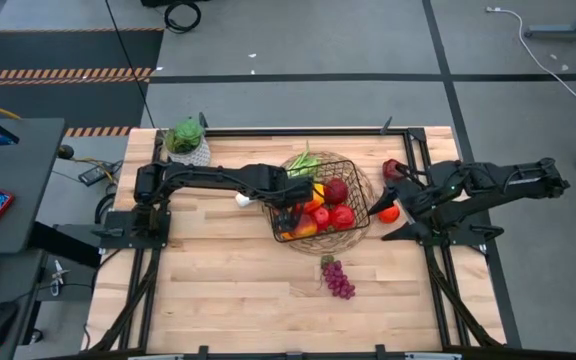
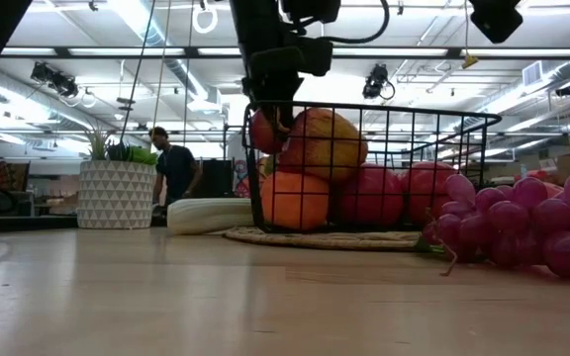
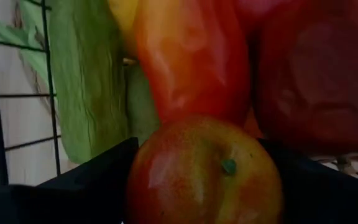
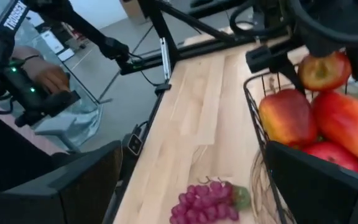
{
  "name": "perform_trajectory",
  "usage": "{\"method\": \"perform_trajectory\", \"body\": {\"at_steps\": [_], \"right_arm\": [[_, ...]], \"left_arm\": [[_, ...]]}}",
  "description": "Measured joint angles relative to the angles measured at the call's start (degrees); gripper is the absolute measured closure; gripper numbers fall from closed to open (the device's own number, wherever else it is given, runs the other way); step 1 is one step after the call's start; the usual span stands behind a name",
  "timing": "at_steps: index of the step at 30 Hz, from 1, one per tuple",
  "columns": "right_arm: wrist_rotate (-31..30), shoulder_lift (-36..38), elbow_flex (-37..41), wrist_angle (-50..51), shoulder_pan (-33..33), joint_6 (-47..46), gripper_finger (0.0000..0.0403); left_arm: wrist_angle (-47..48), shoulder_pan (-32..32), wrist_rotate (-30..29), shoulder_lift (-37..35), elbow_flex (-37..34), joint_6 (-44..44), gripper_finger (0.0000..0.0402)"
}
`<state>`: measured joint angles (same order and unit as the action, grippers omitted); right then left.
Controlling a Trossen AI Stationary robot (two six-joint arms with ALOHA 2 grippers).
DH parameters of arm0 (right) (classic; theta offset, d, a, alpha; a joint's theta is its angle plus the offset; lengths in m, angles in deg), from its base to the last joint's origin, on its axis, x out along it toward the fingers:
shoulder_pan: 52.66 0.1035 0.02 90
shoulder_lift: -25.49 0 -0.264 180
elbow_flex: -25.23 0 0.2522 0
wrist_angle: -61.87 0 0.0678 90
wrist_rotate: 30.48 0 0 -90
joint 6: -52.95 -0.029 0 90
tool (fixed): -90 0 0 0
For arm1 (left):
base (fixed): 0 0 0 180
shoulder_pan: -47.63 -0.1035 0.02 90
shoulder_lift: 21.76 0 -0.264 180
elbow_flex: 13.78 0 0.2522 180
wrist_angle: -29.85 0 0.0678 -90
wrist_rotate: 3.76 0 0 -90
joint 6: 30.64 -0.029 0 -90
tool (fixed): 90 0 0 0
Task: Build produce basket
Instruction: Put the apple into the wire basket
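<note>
The black wire basket (image 1: pixel 360 188) stands on a round woven mat and holds red apples, orange and yellow pieces, with green leaves behind it. My left gripper (image 1: pixel 294 196) reaches in over the basket's left end, shut on a red-yellow apple (image 3: pixel 204 177). This apple also shows in the right wrist view (image 4: pixel 324 70) and the low view (image 2: pixel 263 129). Purple grapes (image 1: pixel 339 279) lie on the table near the basket's front. A white leek end (image 1: pixel 241 200) lies left of the basket. My right gripper (image 4: pixel 191 158) is open and empty, right of the basket beside an orange-red piece (image 1: pixel 388 212). My left gripper pinches the apple's two sides (image 3: pixel 138 180) between its two fingers, the stem end (image 3: pixel 229 166) facing the wrist camera. The fingers come from above, pointing down into the basket. The apple sits over the other fruit; whether it rests on them I cannot tell.
A white patterned plant pot (image 1: pixel 188 143) stands at the far left corner. The black frame rails (image 1: pixel 438 260) run along the table's sides. Bare wood lies in front of the basket, around the grapes. A person (image 2: pixel 174 170) stands in the room behind.
</note>
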<state>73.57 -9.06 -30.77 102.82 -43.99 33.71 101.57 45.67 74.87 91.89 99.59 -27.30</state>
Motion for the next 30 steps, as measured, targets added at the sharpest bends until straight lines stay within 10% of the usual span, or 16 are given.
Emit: {"method": "perform_trajectory", "body": {"at_steps": [16, 30], "right_arm": [[0.00, -0.04, 0.00, -1.33, -0.01, -1.64, 0.0003], [0.00, -0.04, 0.00, -1.88, -0.01, -1.64, 0.0003]], "left_arm": [[-8.29, 0.51, -1.97, 0.00, 0.02, -4.13, 0.0082], [-8.46, 3.66, -9.31, -0.02, 0.03, -6.39, 0.0003]]}}
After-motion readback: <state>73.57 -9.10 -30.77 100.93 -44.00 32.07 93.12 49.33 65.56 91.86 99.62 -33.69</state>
